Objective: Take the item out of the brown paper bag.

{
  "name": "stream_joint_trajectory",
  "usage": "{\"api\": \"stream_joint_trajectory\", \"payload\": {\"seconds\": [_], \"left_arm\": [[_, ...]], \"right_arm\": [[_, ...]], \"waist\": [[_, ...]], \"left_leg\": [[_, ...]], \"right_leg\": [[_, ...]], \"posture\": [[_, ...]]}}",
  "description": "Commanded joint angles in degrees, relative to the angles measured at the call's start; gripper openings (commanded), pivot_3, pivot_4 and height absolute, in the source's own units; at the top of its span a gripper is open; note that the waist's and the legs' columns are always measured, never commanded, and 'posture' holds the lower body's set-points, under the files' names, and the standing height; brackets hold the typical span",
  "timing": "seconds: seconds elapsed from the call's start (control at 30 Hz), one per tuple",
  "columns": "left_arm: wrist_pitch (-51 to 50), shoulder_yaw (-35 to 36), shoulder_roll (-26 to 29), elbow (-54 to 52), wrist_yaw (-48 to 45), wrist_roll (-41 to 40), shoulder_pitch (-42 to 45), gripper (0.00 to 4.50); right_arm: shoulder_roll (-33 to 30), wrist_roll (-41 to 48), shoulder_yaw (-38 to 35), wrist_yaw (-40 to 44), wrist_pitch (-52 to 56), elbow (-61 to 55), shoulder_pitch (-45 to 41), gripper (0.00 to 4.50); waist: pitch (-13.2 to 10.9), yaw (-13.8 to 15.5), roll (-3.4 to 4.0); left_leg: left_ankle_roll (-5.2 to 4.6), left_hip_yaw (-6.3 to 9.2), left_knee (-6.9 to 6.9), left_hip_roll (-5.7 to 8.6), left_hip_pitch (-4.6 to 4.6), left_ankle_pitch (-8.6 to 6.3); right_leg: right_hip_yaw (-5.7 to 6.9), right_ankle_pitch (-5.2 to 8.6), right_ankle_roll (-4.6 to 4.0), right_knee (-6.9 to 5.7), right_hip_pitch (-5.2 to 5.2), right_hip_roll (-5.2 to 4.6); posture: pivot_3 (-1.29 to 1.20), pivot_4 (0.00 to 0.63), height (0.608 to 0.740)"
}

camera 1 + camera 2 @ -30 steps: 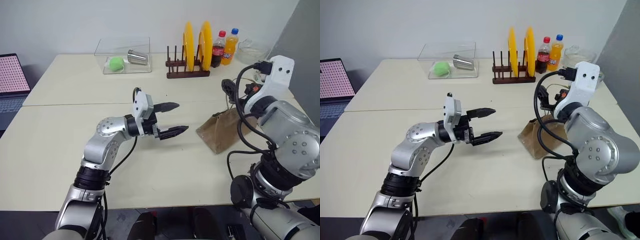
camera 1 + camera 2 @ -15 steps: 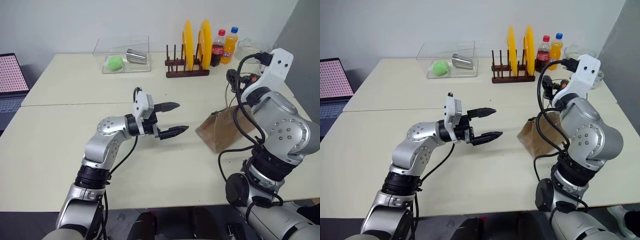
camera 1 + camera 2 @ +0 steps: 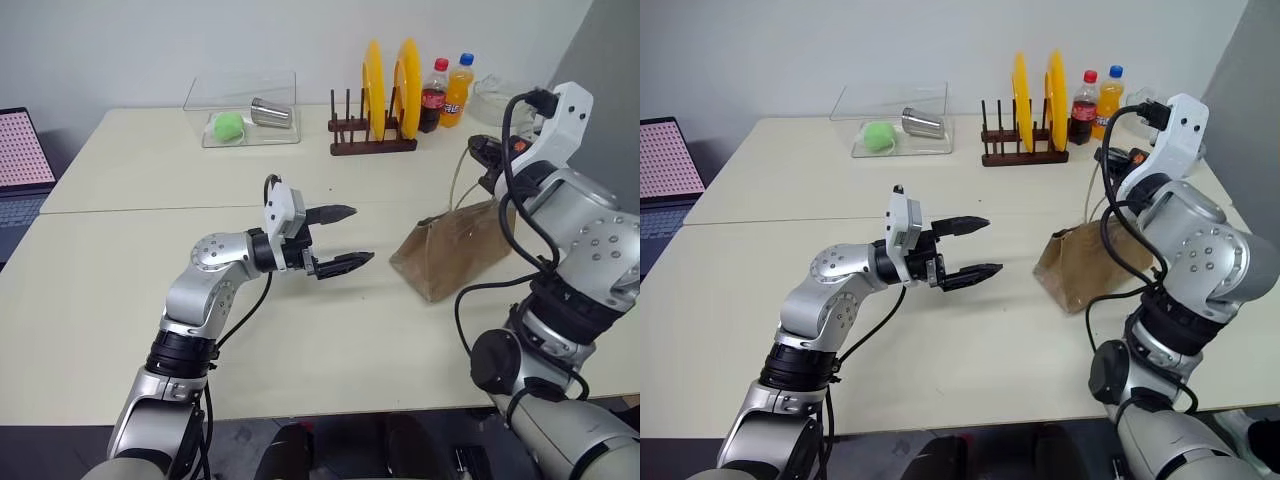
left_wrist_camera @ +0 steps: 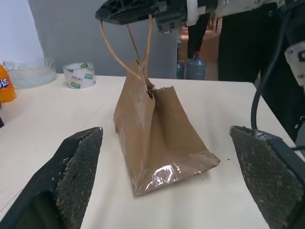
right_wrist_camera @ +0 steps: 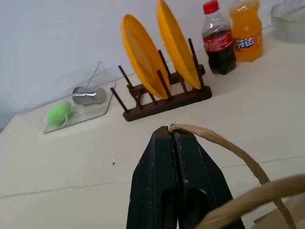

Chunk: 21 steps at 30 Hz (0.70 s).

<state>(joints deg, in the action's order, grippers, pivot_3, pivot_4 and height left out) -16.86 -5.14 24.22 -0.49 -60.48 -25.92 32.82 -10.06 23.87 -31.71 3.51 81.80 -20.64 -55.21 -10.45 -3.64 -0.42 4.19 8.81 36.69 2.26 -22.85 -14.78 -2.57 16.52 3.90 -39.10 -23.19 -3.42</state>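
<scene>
The right gripper (image 5: 172, 136) has its two black fingers pressed together, pinching a pale loop handle (image 5: 224, 145) of the brown paper bag (image 5: 281, 217), a corner of which shows close by; beyond, on the cream table (image 5: 71, 167), a dark wooden rack (image 5: 162, 98) holds two orange plates (image 5: 157, 50); a cola bottle (image 5: 218, 40) and an orange soda bottle (image 5: 247, 31) stand beside it; a clear tray (image 5: 71, 112) holds a green ball (image 5: 59, 113) and a metal cup (image 5: 88, 95).

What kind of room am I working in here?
Probably a lab or office set up for kitchen-style tests: pale tables pushed together, a dish rack holding yellow plates, soda bottles, and an open laptop.
</scene>
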Motion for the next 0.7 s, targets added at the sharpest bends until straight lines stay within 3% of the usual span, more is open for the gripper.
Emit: {"api": "stream_joint_trajectory", "payload": {"seconds": [0.03, 0.37, 0.53, 0.7], "left_arm": [[-0.05, 1.86, 1.28, -2.54, 0.31, -0.70, -0.20, 4.50], [-5.45, 4.42, 8.57, -4.53, -2.56, -3.61, -4.34, 4.50], [-7.59, 5.34, 11.60, -4.78, -3.86, -4.54, -6.29, 4.50], [-9.00, 5.94, 12.30, -6.86, -4.05, -5.22, -8.47, 4.50]], "right_arm": [[-4.97, 4.48, 3.78, 6.57, 0.68, 2.08, -3.05, 0.01], [-21.33, 9.84, 23.26, 30.72, -7.89, 12.94, -5.62, 0.01], [-29.28, 6.47, 36.14, 47.14, -20.59, 17.82, -8.28, 0.01], [-31.25, 1.33, 43.10, 57.38, -30.79, 26.42, -14.10, 0.01]], "waist": [[0.00, -0.03, 0.00], [-0.01, -0.72, -0.01], [-0.01, -0.99, -0.02], [-0.03, -1.07, -0.05]], "left_leg": [[0.00, -0.02, 0.00, 0.00, 0.00, 0.00], [-0.02, -0.09, 0.01, -0.01, -0.01, -0.01], [-0.02, -0.08, 0.03, -0.01, -0.03, -0.01], [-0.02, -0.09, 0.07, -0.02, -0.04, -0.01]], "right_leg": [[-0.01, 0.00, 0.00, 0.00, 0.00, 0.00], [-0.04, 0.00, 0.00, 0.02, 0.00, 0.00], [0.00, 0.00, 0.01, 0.07, 0.00, 0.00], [-0.01, 0.00, 0.01, 0.06, -0.01, -0.01]], "posture": [[0.00, 0.150, 0.740], [0.00, 0.150, 0.740], [0.00, 0.150, 0.740], [0.00, 0.150, 0.740]]}}
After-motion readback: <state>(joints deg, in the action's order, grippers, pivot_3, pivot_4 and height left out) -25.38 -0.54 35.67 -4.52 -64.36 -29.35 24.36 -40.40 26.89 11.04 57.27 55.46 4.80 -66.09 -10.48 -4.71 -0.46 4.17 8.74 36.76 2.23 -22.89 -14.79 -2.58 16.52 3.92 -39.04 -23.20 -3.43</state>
